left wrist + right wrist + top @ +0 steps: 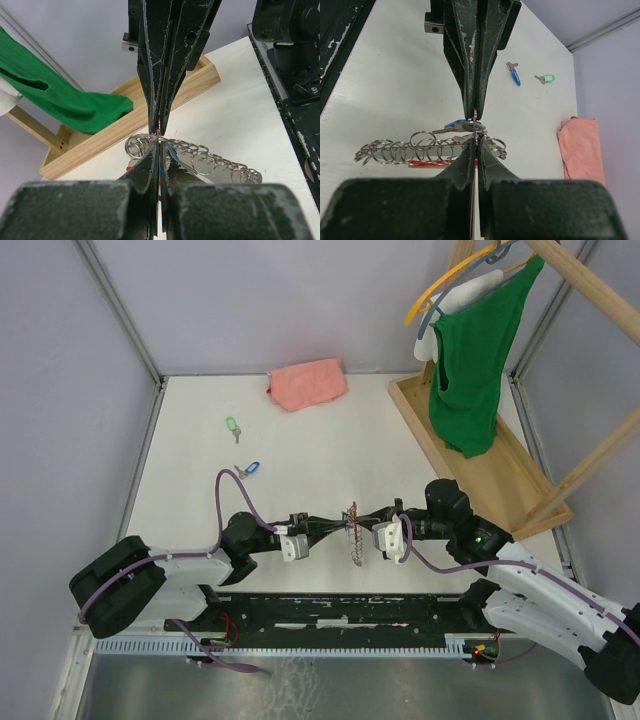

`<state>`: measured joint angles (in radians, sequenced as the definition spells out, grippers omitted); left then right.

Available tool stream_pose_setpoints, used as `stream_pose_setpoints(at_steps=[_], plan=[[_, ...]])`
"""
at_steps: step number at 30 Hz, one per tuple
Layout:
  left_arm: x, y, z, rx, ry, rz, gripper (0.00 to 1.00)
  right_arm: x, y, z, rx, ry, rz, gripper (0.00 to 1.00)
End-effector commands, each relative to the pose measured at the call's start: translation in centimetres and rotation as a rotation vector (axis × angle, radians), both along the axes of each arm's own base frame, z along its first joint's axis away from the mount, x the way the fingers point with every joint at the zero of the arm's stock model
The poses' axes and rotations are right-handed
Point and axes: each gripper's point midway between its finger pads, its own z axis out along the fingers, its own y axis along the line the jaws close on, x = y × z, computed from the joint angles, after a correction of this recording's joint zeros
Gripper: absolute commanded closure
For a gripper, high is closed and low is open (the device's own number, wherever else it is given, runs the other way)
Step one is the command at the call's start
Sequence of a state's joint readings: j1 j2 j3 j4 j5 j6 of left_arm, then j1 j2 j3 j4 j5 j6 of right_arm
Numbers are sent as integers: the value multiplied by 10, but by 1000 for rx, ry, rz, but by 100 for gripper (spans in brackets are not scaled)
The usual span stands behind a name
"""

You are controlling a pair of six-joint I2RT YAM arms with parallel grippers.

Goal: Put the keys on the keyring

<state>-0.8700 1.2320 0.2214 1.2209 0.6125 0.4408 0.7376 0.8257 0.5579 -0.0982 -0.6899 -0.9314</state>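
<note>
A metal strip carrying a row of several silver keyrings hangs in the air between my two grippers near the table's front. My left gripper and right gripper meet tip to tip over it. Both are shut on the same thin ring, seen edge-on. A silver key with a blue head hangs at that ring, touching it. In the left wrist view the left gripper pinches the ring, with more rings to its right. Two loose keys lie further out: a blue one and a green one.
A folded pink cloth lies at the back of the table. At the right, a wooden tray base holds a rack with a green garment on a hanger. Metal frame posts stand at the table corners.
</note>
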Motion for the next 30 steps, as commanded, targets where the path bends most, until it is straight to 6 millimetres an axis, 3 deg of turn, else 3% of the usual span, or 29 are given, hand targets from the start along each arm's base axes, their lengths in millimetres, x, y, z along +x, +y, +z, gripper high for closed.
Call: stream_pose_setpoints(at_steps=[1,30], plan=[[2,-1,15,-35,-68,0,97,2,6,29,67,-59,22,99],[3,1,16,-37,-70,13,97,2,5,29,54,-53,15,99]])
